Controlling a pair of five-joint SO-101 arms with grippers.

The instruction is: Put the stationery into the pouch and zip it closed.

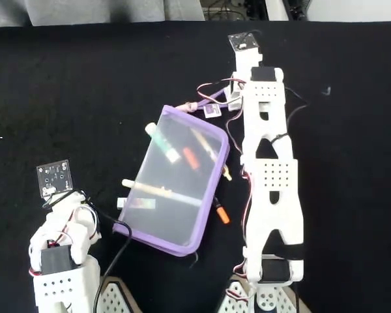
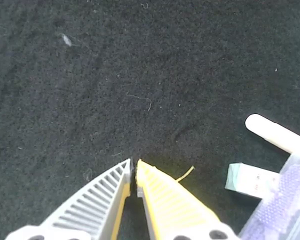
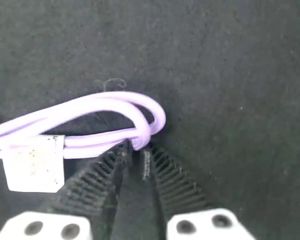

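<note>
the right gripper (image 3: 138,150) is pinched tight on the pouch's purple pull loop (image 3: 90,106), upper centre of the high view, likely to draw the zip. the pouch (image 1: 173,225) lies mid-frame with pens (image 1: 158,190) poking out from under it. the left gripper (image 2: 134,175) sits closed and empty, lower left.

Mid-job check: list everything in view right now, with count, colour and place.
pouch: 1, clear with purple edging, mid-table between the arms.
pens: at least four, cream, green and orange, under the pouch, some ends poking out; exact count unclear.
block: 1, white and green, on the table at the pouch's corner.
loop: 1, lilac, at the pouch's far end.
tag: 1, white, on the loop.
table: 1, black.
left gripper: shut, empty, over bare table beside the pouch.
right gripper: shut on the loop.
</note>
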